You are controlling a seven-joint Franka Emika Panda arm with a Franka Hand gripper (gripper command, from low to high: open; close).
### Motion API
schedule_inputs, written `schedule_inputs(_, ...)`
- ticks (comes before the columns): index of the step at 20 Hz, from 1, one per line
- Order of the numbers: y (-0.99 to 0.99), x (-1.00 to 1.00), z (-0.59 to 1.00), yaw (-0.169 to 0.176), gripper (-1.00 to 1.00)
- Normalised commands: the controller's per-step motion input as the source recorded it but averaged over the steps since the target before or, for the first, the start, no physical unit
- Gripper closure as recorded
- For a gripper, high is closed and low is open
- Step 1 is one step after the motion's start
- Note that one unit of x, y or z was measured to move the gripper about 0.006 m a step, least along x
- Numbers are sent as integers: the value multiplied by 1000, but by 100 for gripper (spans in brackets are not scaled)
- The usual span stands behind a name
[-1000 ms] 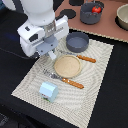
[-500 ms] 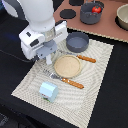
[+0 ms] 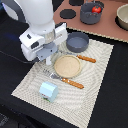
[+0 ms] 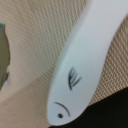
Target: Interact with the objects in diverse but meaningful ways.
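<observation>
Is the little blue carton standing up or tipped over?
Tipped over: the pale blue carton lies on its side on the placemat.

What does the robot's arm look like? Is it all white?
Mostly white: a fat, rounded white arm ending in a boxy white wrist block with small dark patches. The claw beneath it is grey. The wrist view shows a white fish-shaped object with small dark markings, not part of the arm.

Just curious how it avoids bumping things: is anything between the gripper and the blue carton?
Only the fork: its tines lie flat on the mat between the gripper and the carton. Nothing upright stands in the way.
</observation>
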Motion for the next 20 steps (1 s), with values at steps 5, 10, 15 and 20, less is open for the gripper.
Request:
schedule_inputs(5, 335, 562, 300, 0, -100)
schedule_inputs(10, 466, 612, 143, 0, -100)
schedule_inputs(15, 474, 653, 267, -16, -100)
schedule_inputs(20, 542, 659, 676, -26, -100)
